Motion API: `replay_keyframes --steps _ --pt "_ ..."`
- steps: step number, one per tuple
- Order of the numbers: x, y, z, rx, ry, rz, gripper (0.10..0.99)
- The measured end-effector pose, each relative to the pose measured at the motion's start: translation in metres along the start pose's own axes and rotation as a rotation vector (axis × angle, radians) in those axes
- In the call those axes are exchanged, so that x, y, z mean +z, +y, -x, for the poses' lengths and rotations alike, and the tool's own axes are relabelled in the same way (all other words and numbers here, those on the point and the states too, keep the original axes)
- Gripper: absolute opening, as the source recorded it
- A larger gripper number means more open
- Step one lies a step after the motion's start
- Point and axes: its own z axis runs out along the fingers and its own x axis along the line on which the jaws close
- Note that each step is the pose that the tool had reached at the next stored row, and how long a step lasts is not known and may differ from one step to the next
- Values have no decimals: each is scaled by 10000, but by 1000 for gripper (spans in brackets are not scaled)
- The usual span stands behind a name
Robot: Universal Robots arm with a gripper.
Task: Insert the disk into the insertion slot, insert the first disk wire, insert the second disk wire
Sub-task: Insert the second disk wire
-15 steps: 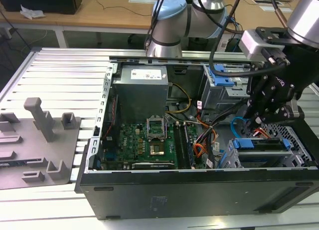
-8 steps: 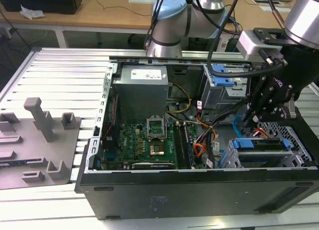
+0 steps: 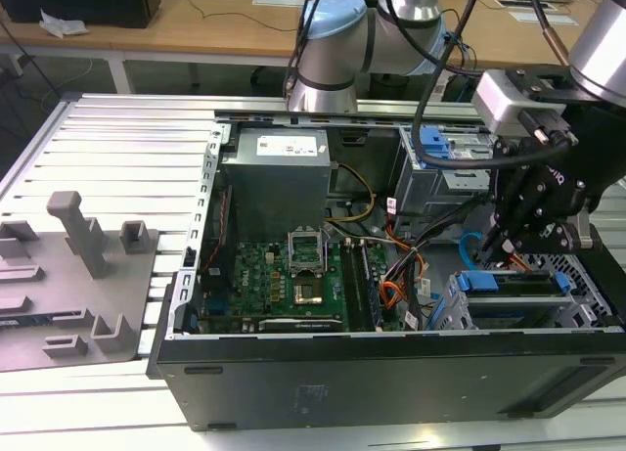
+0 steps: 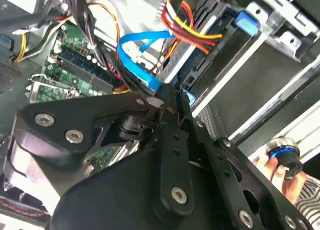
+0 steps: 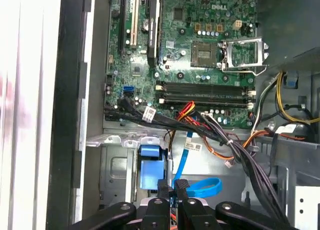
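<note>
The gripper [image 4: 172, 93] pinches the second disk wire [image 4: 137, 58] plug just ahead of its fingertips; tilted, it could jam against the disk [image 4: 197, 60].

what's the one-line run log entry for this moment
stage: second disk wire | gripper: jaws shut on its plug end | disk: in insertion slot | place: open computer case
</note>
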Motion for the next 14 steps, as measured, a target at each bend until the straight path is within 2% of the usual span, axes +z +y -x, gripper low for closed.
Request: replay_keyframes --steps 3,6,7,10,14 --pt "37 -133 -29 1 -4 10 161" --pt "56 -145 -96 184 -15 7 161" --pt "61 -147 -99 287 -24 6 161" --pt "75 -229 -103 333 -26 9 161" --pt "104 -247 -114 335 -23 9 161"
